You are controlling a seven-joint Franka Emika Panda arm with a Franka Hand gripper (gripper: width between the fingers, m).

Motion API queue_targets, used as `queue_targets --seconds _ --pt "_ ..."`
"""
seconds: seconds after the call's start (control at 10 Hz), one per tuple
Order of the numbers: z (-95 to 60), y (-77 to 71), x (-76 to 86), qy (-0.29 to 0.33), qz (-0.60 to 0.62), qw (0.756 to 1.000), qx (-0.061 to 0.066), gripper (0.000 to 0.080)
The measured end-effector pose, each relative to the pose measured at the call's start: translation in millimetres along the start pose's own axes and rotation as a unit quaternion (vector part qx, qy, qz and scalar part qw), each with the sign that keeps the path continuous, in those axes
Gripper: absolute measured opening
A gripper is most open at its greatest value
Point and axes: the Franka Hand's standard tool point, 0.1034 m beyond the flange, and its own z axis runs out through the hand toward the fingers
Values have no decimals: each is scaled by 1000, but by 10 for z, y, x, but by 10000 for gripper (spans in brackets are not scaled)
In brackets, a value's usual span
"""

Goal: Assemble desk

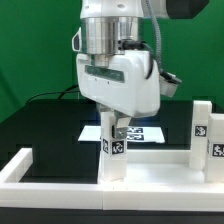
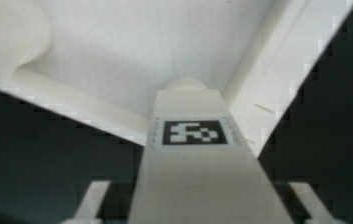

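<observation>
My gripper (image 1: 115, 128) hangs over the front middle of the table, shut on the upper end of an upright white leg block (image 1: 114, 156) with a square tag. The block's lower end reaches down to the left end of the flat white tabletop slab (image 1: 160, 162) lying at the front right. In the wrist view the leg block (image 2: 194, 150) runs between my fingers (image 2: 95, 200), with my gripper (image 2: 198, 202) around it. Its far end points at the slab's recessed face (image 2: 120, 55) beside a raised rim (image 2: 290, 60).
Two more upright white tagged blocks (image 1: 200, 122) (image 1: 213, 150) stand at the exterior view's right. The marker board (image 1: 152, 132) lies behind the leg on the black mat. The long white border rail (image 1: 40, 176) runs along the front and turns back at the exterior view's left.
</observation>
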Motion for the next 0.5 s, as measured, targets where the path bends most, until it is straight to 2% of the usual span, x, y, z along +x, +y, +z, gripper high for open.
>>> queue_targets --seconds 0.3,0.5 --pt "6 -18 -25 -8 185 983 8 288" --pt "8 -37 -51 -6 342 940 18 288"
